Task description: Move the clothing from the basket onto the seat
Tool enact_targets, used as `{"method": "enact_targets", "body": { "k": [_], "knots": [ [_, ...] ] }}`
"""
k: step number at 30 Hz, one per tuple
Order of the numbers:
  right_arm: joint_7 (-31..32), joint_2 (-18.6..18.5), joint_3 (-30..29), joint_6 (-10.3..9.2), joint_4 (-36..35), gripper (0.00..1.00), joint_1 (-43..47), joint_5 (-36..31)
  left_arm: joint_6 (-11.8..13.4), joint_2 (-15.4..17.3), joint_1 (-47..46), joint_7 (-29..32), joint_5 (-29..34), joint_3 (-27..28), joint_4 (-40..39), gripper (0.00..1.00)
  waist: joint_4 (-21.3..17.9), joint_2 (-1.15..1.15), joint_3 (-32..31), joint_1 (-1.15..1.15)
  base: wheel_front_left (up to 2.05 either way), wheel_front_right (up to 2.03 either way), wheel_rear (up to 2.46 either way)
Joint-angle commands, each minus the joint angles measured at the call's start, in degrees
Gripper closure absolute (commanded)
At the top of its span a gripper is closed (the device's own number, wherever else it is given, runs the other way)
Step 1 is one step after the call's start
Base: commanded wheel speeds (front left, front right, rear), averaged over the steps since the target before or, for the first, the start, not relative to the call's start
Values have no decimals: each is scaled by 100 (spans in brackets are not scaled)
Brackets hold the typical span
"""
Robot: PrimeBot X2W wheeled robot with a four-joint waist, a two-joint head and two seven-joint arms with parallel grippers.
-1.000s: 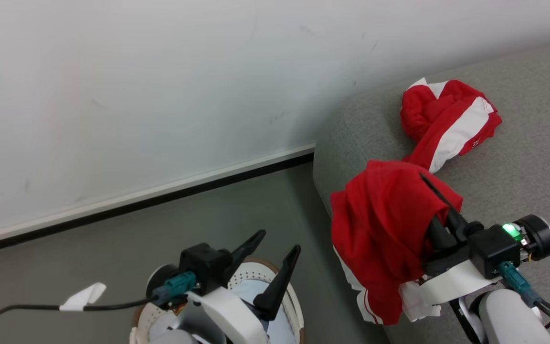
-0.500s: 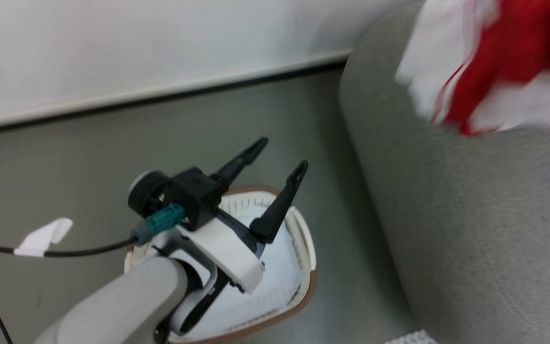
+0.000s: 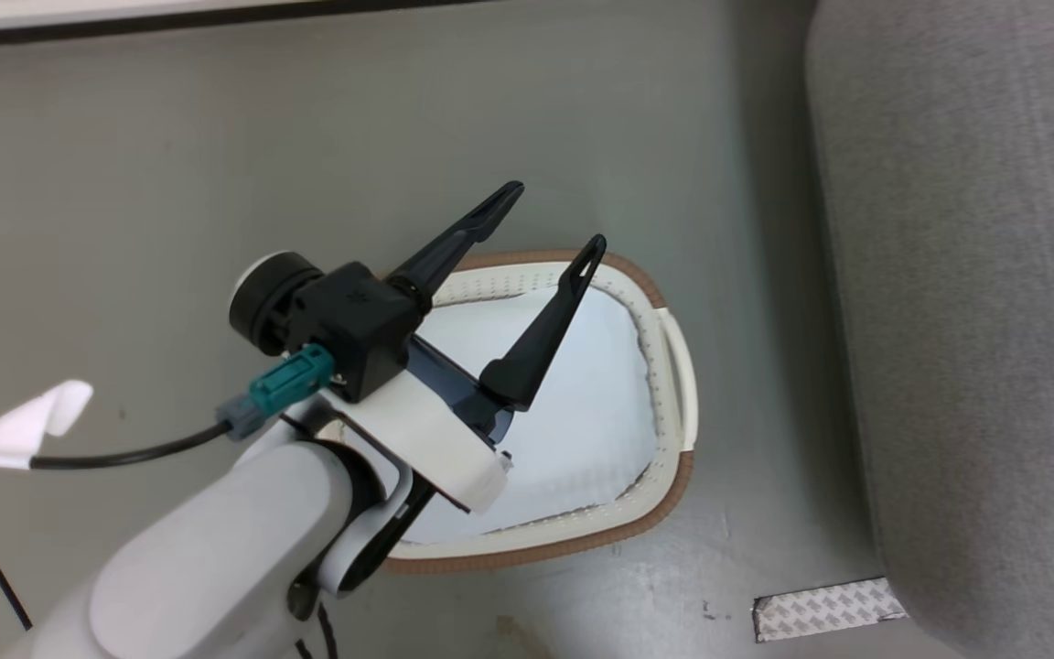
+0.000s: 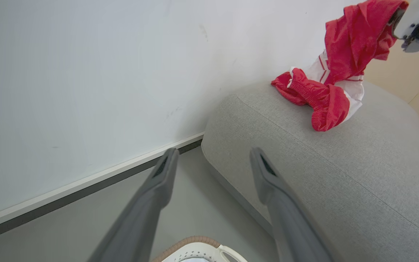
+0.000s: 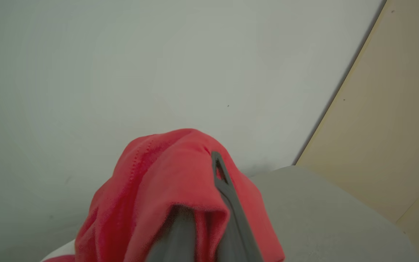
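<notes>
- Now: left gripper [image 3: 554, 217] hovers above the basket [image 3: 678, 384]. Its jaws are spread wide with nothing between them.
- The basket stands on the floor [image 3: 124, 183] beside the seat [image 3: 975, 320]. The visible interior shows a pale pad [image 3: 591, 394] and no red fabric. The left arm [image 3: 216, 549] covers part of the interior, so that part is unchecked.
- Right gripper [image 5: 215, 163] is pinched narrow on the hanging garment [image 5: 166, 182]. The red cloth drapes over one finger and hides its tip.
- The left wrist view has this garment hanging from the right gripper above the far part of the seat, close to the wall [image 4: 86, 72]. Its white lower panel reaches down to a second piece. Whether it touches or hangs just over it, cannot tell.
- The lying garment [image 4: 318, 103] is red with white, crumpled, and rests on top of the seat near the wall-side edge.
- Progress (judgement): one piece of clothing is delivered and one is over the seat but not yet let go. The basket looks emptied of clothing. Task near its end.
- Left to do (judgement): lower the held piece, open the right jaws, draw the fingers clear.
- Risk (judgement): cloth wrapped over the one finger may cling on release and get dragged off the seat.
- The covered part of the basket needs a look before calling it done.
</notes>
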Motion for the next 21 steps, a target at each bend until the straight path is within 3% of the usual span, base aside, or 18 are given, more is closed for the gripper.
{"method": "enact_targets", "body": {
  "k": [1,4,5,6,7,8,13,21],
  "knots": [
    [-135,191,-197,-15,298,100,325,-233,36,-1,54,-57,16,16,47,0,134,0,114,-2,0,0,0],
    [-408,313,-620,-16,671,97,631,-690,89,13,219,-111,-58,16,115,0,145,0,93,-2,0,0,0],
    [-492,395,-761,-16,743,85,696,-807,95,32,269,-132,-60,6,132,0,141,0,66,-2,0,0,0],
    [-586,510,-884,-16,801,62,751,-943,104,69,326,-162,-74,9,157,0,133,0,34,-2,0,0,0],
    [-655,625,-972,-15,847,25,800,-1108,113,106,382,-170,-96,15,182,0,119,0,-5,-2,0,0,0],
    [-704,728,-1066,-15,878,0,847,-1234,138,140,442,-199,-112,35,208,0,99,0,-51,-2,0,0,0],
    [-1039,1087,-1243,-15,992,0,1058,-1674,237,208,703,-382,-252,141,316,0,-37,0,-449,-2,0,0,0],
    [-1416,1528,-648,-15,784,0,2214,-1444,386,179,1289,-734,-489,234,591,0,-225,0,-1443,-2,0,0,0]
  ]
}}
